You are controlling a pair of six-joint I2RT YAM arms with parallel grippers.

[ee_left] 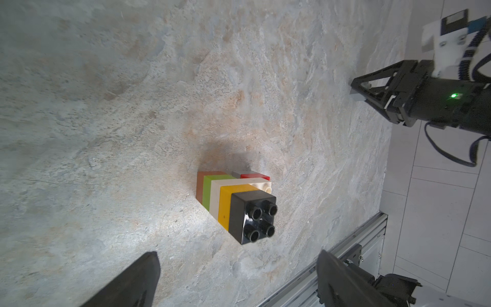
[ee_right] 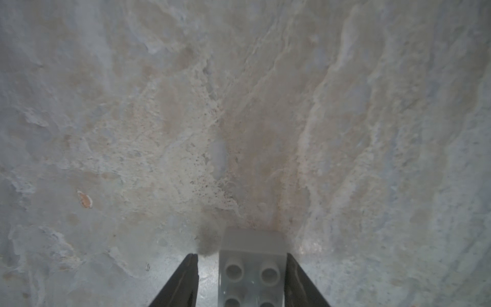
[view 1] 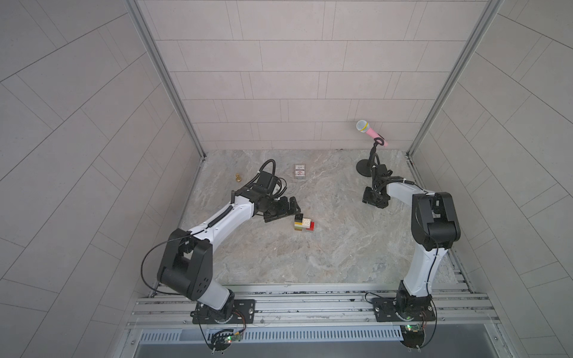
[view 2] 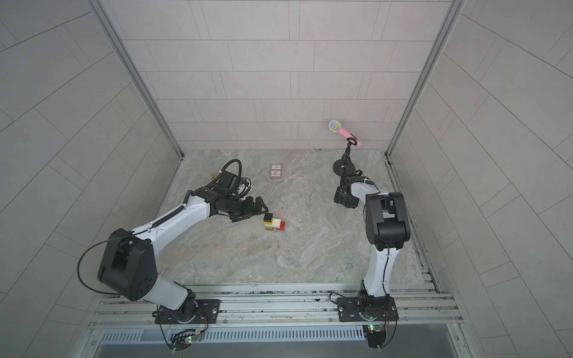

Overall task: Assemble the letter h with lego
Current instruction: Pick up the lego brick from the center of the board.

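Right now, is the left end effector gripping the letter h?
No, the left end effector is open and sits clear of the letter h.

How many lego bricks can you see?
8. Seven make the figure in the middle: black, yellow, white, green, brown, red and grey. One more grey brick sits between the fingers of the right gripper. Others may be hidden.

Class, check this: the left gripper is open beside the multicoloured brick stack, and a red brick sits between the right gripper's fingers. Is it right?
One slip: the brick between the right gripper's fingers is grey, not red, as the right wrist view shows. The left gripper is open beside the stack.
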